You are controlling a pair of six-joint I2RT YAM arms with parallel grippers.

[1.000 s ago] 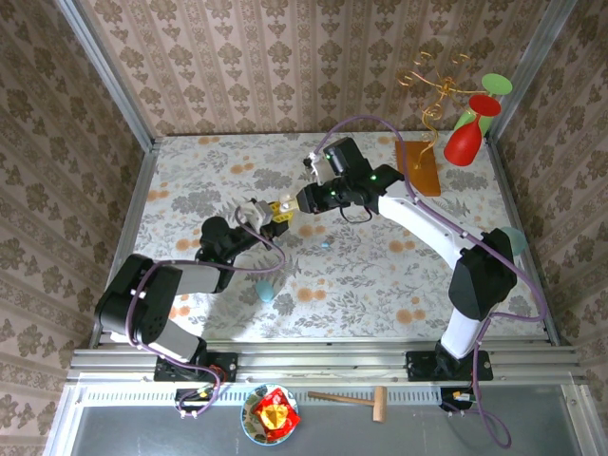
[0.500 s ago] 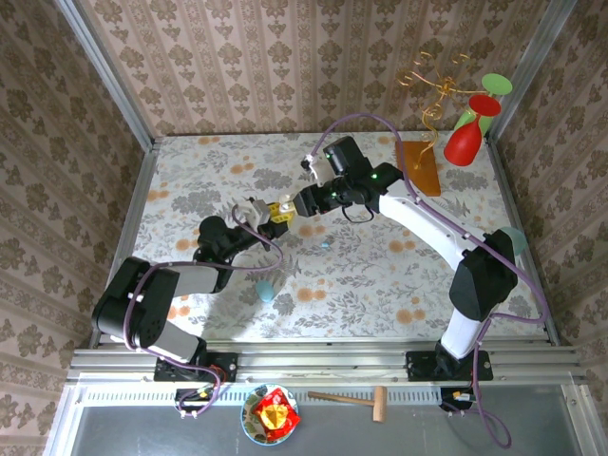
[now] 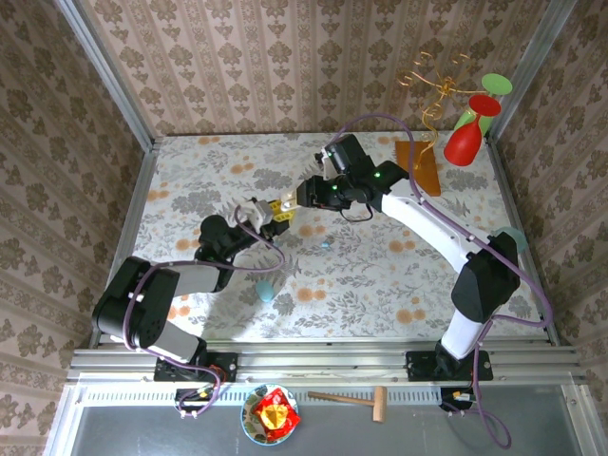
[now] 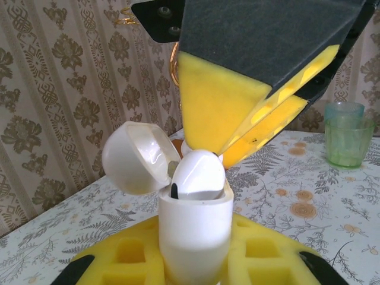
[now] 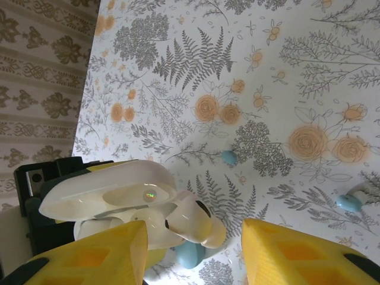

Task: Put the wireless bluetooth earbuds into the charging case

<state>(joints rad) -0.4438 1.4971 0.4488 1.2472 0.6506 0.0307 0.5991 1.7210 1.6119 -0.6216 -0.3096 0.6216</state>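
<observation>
My left gripper (image 3: 255,215) (image 4: 196,264) is shut on a white charging case (image 4: 196,228), held upright with its lid (image 4: 138,157) flipped open. A white earbud (image 4: 199,172) (image 5: 191,221) sits in the case mouth and sticks partly out. My right gripper (image 3: 308,199) (image 5: 193,243) hovers just above it, open, its yellow pads (image 4: 228,110) on either side of the earbud and apart from it. A pale blue earbud (image 5: 229,157) (image 3: 326,245) lies loose on the floral table. Another pale blue earbud (image 5: 349,202) lies further off.
A light blue case (image 3: 266,291) rests on the table near my left arm. A green cup (image 4: 347,139) stands at the right edge. An orange mat (image 3: 419,167), red and green goblets (image 3: 472,128) and a gold wire stand (image 3: 432,81) fill the back right corner.
My right gripper has opened, letting go of the white earbud in the case, and has drawn back slightly to the right. My left gripper holds still.
</observation>
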